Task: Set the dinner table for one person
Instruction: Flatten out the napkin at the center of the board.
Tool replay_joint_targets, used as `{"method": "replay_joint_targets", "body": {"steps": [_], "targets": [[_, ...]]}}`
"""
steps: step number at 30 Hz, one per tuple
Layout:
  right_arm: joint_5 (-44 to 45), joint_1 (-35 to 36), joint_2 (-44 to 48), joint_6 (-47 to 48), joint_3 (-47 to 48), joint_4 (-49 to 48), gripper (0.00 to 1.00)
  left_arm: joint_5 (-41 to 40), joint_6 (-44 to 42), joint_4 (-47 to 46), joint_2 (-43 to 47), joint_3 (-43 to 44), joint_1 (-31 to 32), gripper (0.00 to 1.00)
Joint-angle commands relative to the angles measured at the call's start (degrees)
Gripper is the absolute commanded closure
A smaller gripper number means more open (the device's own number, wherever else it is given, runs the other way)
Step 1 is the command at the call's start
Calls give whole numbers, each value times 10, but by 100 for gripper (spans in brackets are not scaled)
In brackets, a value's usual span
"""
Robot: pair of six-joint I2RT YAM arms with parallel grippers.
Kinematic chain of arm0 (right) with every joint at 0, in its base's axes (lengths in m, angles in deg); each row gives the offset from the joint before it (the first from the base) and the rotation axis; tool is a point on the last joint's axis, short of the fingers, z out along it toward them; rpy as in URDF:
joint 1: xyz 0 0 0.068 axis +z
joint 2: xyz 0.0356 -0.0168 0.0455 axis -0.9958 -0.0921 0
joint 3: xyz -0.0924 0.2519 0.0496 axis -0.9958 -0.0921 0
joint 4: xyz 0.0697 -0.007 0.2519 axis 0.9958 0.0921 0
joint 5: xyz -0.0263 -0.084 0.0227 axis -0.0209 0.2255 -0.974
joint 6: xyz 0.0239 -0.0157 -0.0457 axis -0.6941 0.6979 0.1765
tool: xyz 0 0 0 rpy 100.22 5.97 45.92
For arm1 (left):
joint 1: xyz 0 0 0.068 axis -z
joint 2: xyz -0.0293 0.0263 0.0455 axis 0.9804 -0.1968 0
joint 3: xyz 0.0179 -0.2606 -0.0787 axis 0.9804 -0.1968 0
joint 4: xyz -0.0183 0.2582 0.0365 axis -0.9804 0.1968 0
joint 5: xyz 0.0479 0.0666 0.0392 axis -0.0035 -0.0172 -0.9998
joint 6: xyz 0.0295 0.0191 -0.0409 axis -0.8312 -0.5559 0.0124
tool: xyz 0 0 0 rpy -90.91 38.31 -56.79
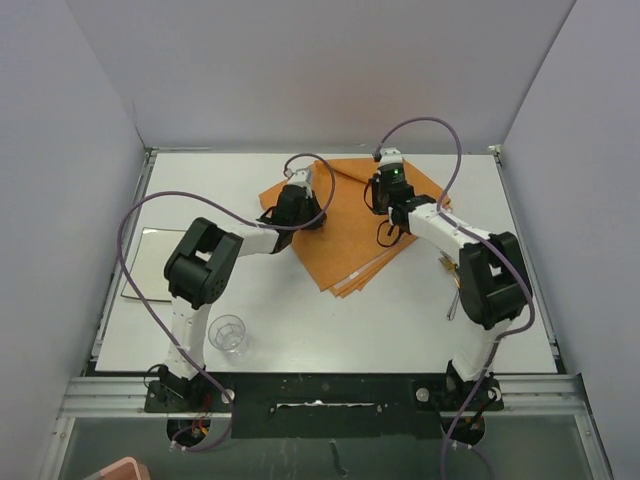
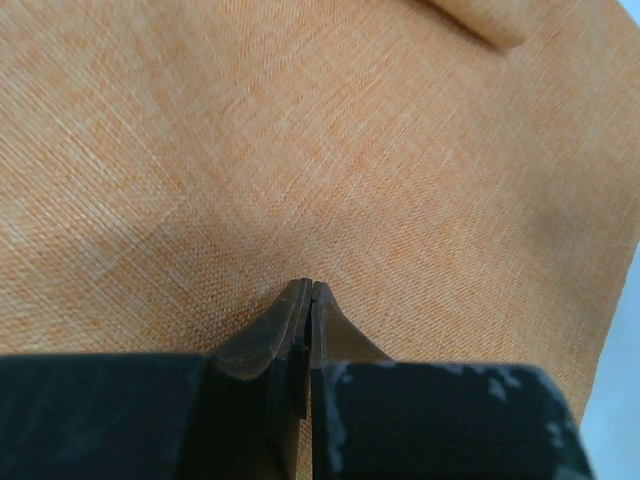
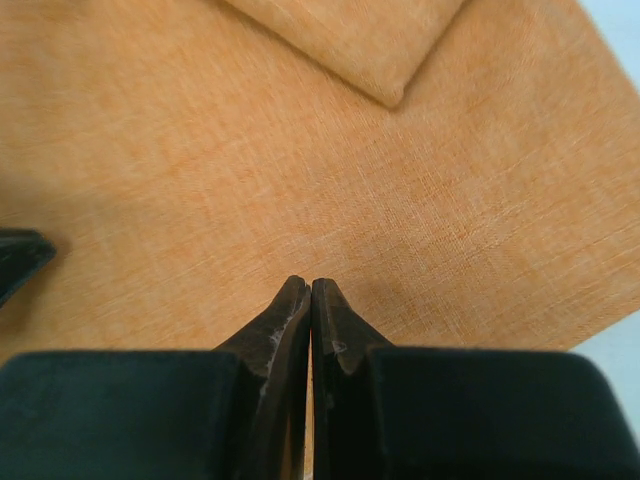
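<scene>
The dinner table (image 1: 400,320) is a pale grey-white top. On it, at the back middle, lies an orange folded cloth placemat (image 1: 350,245). My left gripper (image 1: 306,207) rests on the mat's left part and my right gripper (image 1: 386,196) hovers above its upper right part. In the left wrist view the left gripper (image 2: 311,285) is shut, its tips down against the orange weave (image 2: 300,150). Seen from the right wrist, the right gripper (image 3: 310,282) is also shut above the cloth (image 3: 250,180). No fabric shows between either pair of jaws. A folded corner (image 3: 390,70) lies ahead.
A square white plate (image 1: 150,265) sits at the table's left edge. A clear glass (image 1: 229,335) stands near the front left, by the left arm's base. Cutlery (image 1: 452,295) lies partly under the right arm. Grey walls close in three sides.
</scene>
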Motion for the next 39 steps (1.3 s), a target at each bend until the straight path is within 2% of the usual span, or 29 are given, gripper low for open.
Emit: {"method": "replay_joint_targets", "body": {"steps": [1, 5, 11, 15, 20, 24, 30, 33, 36, 39], "targets": [[-3, -28, -80, -70, 100, 75, 100, 30, 49, -39, -28, 14, -2, 100], [11, -38, -167, -81, 180, 121, 100, 29, 36, -41, -8, -23, 4, 100], [-4, -42, -253, -84, 213, 157, 100, 20, 11, -23, 56, -74, 5, 100], [-12, -30, -285, -93, 208, 195, 100, 12, -18, 22, 104, -61, 2, 100], [-8, 16, -248, -97, 133, 178, 100, 9, -65, 145, 146, 20, -6, 100], [-1, 54, -213, -132, 101, 198, 100, -28, -94, 211, 192, 56, -11, 100], [-12, 136, -184, -190, 91, 244, 100, -53, -107, 240, 260, 63, -21, 100], [-29, 160, -180, -235, 104, 275, 100, -66, -113, 237, 297, 46, -22, 100], [-62, 178, -162, -268, 92, 265, 100, -78, -115, 236, 329, 24, -22, 100], [-18, 204, -129, -263, 87, 264, 100, -83, -118, 243, 352, 6, -22, 100]]}}
